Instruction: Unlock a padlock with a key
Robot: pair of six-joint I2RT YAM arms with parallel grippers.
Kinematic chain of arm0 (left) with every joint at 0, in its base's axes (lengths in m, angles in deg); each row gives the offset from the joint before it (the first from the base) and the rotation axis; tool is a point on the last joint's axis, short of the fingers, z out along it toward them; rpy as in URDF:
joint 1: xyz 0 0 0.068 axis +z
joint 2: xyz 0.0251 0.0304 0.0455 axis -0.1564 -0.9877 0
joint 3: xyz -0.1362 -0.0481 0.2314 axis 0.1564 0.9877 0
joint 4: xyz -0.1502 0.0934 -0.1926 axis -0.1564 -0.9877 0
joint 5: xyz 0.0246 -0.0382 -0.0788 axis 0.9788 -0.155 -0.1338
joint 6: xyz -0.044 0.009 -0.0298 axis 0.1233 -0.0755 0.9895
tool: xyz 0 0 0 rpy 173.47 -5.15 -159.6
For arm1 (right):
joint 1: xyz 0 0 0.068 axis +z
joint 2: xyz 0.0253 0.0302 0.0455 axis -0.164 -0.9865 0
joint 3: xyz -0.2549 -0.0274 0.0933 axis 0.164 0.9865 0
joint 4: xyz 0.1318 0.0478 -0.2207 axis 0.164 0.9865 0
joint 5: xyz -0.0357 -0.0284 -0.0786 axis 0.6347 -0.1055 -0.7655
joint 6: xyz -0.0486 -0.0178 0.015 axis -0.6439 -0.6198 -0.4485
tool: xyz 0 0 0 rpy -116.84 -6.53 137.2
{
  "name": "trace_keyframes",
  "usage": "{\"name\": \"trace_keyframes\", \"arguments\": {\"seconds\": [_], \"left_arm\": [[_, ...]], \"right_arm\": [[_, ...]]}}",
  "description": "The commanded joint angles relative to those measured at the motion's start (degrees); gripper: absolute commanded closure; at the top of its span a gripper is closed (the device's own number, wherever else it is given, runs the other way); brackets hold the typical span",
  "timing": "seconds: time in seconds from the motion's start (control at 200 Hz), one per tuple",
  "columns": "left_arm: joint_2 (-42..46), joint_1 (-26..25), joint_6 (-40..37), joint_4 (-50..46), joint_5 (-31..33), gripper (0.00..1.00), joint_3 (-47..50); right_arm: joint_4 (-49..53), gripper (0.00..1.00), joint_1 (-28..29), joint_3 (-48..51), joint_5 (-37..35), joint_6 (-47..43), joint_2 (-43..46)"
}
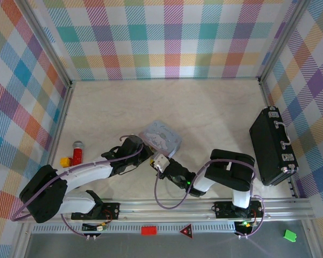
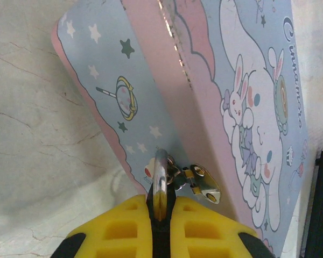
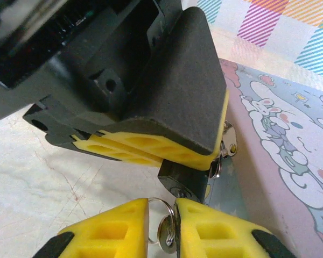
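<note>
Padlock [image 3: 184,184], pale marbled tabletop [image 1: 215,107], plaid walls [image 1: 161,37]

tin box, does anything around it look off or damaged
Nothing stands out. The tin sits askew to the table edges, no dents visible. The padlock at its clasp is pinched in the left gripper; the right gripper's fingers are parted around the key.

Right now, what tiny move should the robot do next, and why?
Probably close the right tool on the key, to turn it in the padlock. The left tool clamps the padlock beside the tin, and the key, between the right tool's parted fingers, sits in its body.
</note>
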Motion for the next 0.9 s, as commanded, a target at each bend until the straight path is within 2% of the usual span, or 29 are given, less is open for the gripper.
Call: {"name": "trace_keyframes", "arguments": {"seconds": [0.0, 0.15, 0.275, 0.375, 0.5, 0.715, 0.895], "left_arm": [[1.83, 0.20, 3.76, -0.28, 0.20, 1.00, 0.01], [2.25, 0.14, 3.76, -0.57, 0.37, 1.00, 0.08], [2.26, 0.22, 3.57, -1.03, 0.68, 1.00, -0.09], [2.23, 0.16, 3.56, -0.68, 0.67, 1.00, 0.04], [2.32, 0.14, 3.56, -0.74, 0.66, 1.00, 0.00], [3.24, 0.17, 3.40, -1.81, 1.14, 1.00, -0.18], [3.37, 0.19, 3.27, -1.99, 1.12, 1.00, -0.35]], "right_arm": [[-0.48, 0.80, 0.07, -1.08, -2.86, 0.80, -1.90], [0.20, 0.81, 0.07, -0.86, -3.92, 1.76, -2.14], [-0.87, 0.75, 0.85, 0.06, -4.29, 1.61, -2.27], [-0.82, 0.74, 1.01, 0.49, -5.14, 2.32, -2.26], [-1.05, 0.79, 1.04, 0.49, -6.01, 2.32, -2.34], [0.25, 0.81, 1.08, 0.37, -8.33, 4.16, -2.40], [0.75, 0.86, 1.04, 0.11, -8.36, 4.60, -2.40]]}}
